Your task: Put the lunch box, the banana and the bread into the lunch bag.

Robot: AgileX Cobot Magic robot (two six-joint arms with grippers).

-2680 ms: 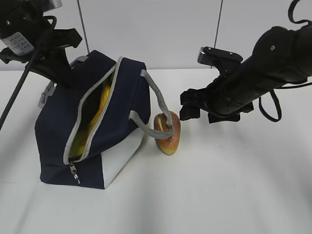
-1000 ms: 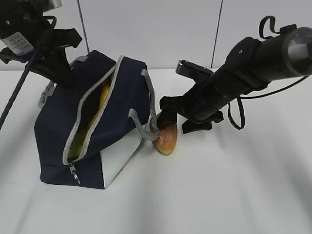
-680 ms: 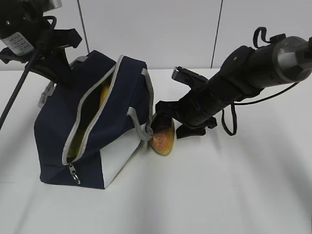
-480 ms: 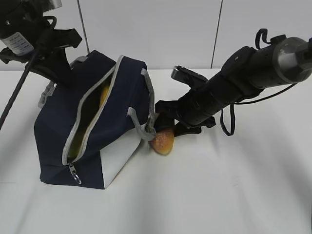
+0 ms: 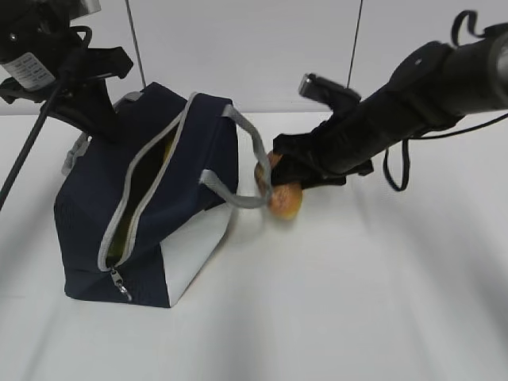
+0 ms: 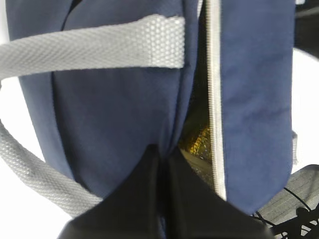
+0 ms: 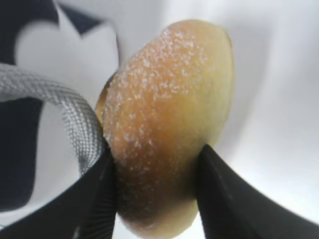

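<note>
The navy lunch bag [image 5: 182, 190] stands at the left with its grey zipper [image 5: 143, 190] open. A sliver of the yellow banana [image 5: 167, 151] shows inside the opening. My left gripper [image 6: 163, 152] is shut on a fold of the lunch bag's navy fabric [image 6: 114, 99] beside the zipper. My right gripper [image 7: 155, 152] is shut on the golden-brown bread [image 7: 169, 114], holding it just above the table to the right of the bag [image 5: 286, 200]. A grey handle loop [image 7: 75, 114] lies against the left finger and the bread. The lunch box is hidden.
The bag's near grey handle [image 5: 238, 198] sticks out toward the bread, and its far handle [image 6: 99, 47] lies across the fabric. The white table [image 5: 357, 302] stretches to the right and front. A pale wall stands behind.
My right gripper has closed on the bread and lifted it up and to the right, off the table. The bag's near handle has risen with it. The left arm has not moved.
</note>
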